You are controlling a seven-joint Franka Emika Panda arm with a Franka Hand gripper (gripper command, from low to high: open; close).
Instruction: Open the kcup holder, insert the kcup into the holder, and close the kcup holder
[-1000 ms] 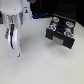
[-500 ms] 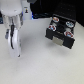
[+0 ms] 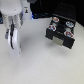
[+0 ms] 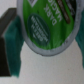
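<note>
**Pod in the grip, drawer open**

The gripper (image 3: 13, 46) is clamped on the kcup (image 4: 46, 25); its green lid reads partly "DARK MAGIC". The holder (image 3: 61, 30) sits well apart toward the exterior view's right, drawer out, pods showing.

Exterior view looks down on the table (image 3: 40, 67) from afar; wrist view presses against the kcup (image 4: 47, 25)
</note>
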